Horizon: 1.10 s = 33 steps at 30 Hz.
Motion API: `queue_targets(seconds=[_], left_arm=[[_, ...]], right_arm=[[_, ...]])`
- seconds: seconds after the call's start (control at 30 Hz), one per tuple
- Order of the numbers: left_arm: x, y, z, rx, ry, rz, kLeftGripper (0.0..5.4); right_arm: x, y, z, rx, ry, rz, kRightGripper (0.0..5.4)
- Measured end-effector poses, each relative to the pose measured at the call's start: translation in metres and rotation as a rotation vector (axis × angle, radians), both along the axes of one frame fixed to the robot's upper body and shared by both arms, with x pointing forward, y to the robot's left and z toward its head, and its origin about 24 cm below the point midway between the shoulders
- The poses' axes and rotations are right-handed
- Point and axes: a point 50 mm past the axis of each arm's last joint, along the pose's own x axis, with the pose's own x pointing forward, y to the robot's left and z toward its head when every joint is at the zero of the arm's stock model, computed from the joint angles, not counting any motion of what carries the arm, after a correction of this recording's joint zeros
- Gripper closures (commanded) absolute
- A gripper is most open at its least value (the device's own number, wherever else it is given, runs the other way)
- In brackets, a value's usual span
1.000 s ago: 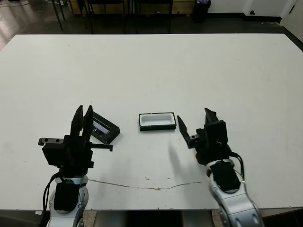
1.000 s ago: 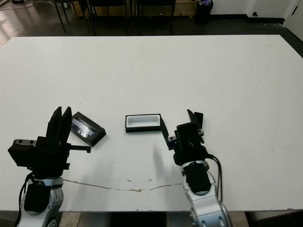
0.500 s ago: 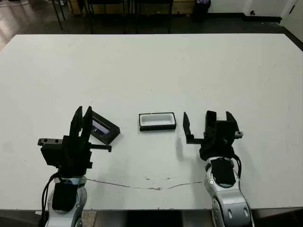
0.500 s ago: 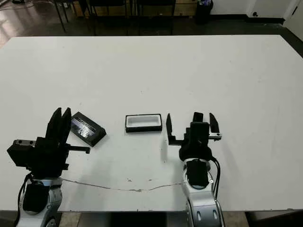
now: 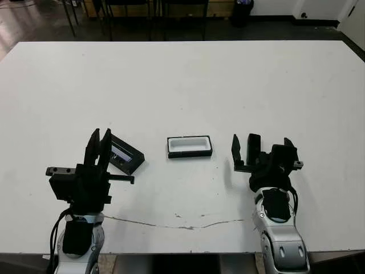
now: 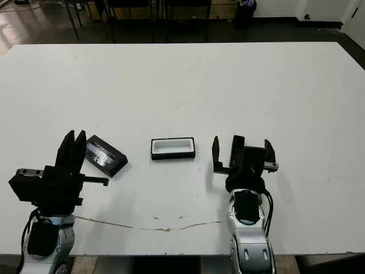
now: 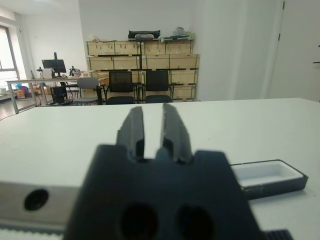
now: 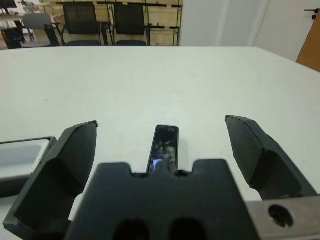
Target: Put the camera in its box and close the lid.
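The box [image 5: 189,153], a shallow black tray with a white inside, lies near the table's middle and also shows in the left wrist view [image 7: 274,185]. The lid [image 5: 126,154], black with a glossy window, lies to its left. My left gripper [image 5: 100,135] points forward just left of the lid, shut and holding nothing. The camera [image 8: 164,148], a slim black bar [image 5: 253,146], lies flat on the table right of the box. My right gripper [image 5: 262,146] is open wide, with one finger on each side of the camera and neither touching it.
A thin cracked line [image 5: 171,221] runs along the white table [image 5: 188,85] near its front edge. Chairs and wooden crates stand beyond the far edge.
My right gripper has swung to the right, away from the box, and now faces straight ahead with the camera between its fingers. The left arm, lid and box have not moved.
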Motion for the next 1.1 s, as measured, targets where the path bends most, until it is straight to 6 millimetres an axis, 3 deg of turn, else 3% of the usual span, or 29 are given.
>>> queue_targets(seconds=[0.63,0.77,1.1], left_arm=[[0.000,0.006,0.001,0.012,0.001,0.001,5.40],[-0.001,0.009,0.001,0.026,0.002,0.001,5.40],[-0.001,0.009,0.001,0.020,0.003,-0.013,5.40]], right_arm=[[0.000,0.000,-0.022,0.021,0.041,-0.047,0.02],[-0.001,0.001,-0.023,0.028,0.026,-0.068,0.57],[-0.004,-0.001,-0.026,0.077,-0.009,-0.124,2.81]])
